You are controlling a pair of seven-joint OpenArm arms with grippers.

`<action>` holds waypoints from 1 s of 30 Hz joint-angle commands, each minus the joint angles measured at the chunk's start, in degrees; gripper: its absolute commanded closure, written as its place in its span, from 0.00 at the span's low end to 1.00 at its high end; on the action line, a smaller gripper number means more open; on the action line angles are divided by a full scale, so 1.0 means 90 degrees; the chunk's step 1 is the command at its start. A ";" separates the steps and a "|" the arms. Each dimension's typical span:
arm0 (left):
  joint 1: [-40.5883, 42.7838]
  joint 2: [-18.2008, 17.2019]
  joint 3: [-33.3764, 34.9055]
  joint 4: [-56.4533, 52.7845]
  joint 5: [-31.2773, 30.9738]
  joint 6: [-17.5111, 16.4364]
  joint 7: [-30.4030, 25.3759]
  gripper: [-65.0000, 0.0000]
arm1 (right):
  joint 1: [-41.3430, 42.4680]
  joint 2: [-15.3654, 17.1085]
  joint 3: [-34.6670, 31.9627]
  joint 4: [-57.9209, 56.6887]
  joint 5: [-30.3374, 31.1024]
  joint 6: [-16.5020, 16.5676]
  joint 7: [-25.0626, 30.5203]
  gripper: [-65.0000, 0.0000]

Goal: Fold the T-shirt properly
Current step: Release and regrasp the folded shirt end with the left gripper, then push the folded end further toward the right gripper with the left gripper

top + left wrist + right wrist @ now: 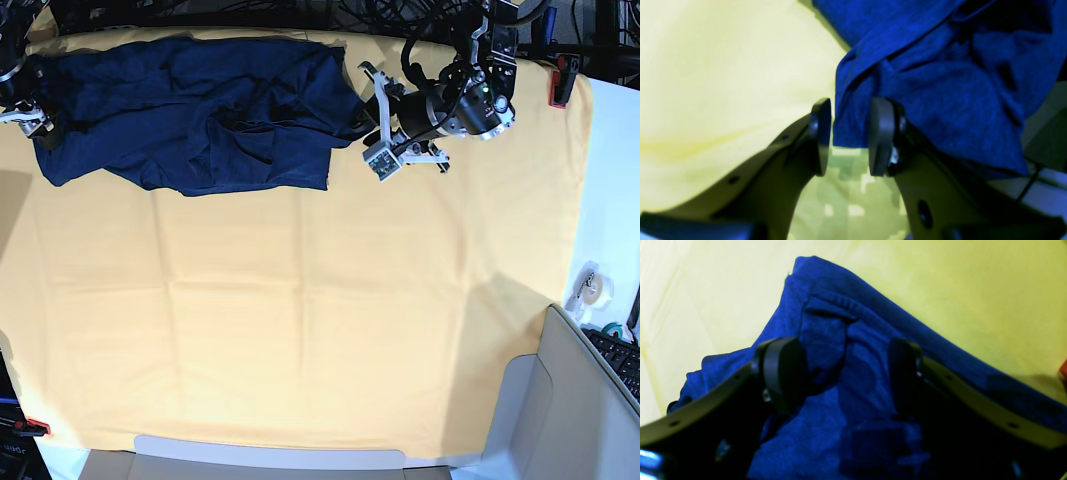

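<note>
Close to the left wrist lens: black pads of the left gripper [850, 136], standing partly apart astride a hanging fold of the T-shirt [200, 110]. Cannot tell whether that fold is truly clamped or only sits between the pads; touches the right-hand pad, perhaps not the other. Probably placed there to take the shirt's edge at that end.

At the opposite end, right gripper [843, 373] spread wide over a puckered ridge of blue knit, cloth under and between the pads, nothing pinched. Looks poised for closing on a hem or corner, so that both ends can be lifted and drawn taut together.

Lies crumpled along the far edge of the desk [612, 200], on the big yellow-orange cloth [300, 320], sleeves and body overlapping in loose wrinkles, no clean fold made yet. Judged as an early step: spreading flat before any folding.

Calls next for a firm grip at both ends, then an even pull toward the open middle of the cloth. Risks: thin soft fabric slipping out of a half-closed grip, or several layers caught at once.
</note>
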 commanded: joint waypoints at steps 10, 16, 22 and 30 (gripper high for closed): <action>-0.0453 0.0021 0.0005 -0.0427 -0.0113 -0.0021 -0.0080 0.74 | 0.0004 0.0130 0.0045 0.0104 0.0089 0.0079 0.0101 0.38; -0.0404 0.0011 0.0180 -0.0134 -0.0132 -0.0041 -0.0041 1.00 | 0.0004 0.0130 0.0045 0.0104 0.0089 0.0079 0.0101 0.38; -0.0199 0.0001 0.0942 0.0540 -0.0132 -0.0041 -0.0012 1.00 | 0.0004 0.0140 0.0045 0.0104 0.0089 0.0079 0.0101 0.38; -0.0189 0.0001 0.2681 0.0560 -0.0132 -0.0041 -0.0090 1.00 | 0.0082 0.0169 0.0045 -0.0218 0.0089 0.0079 0.0101 0.38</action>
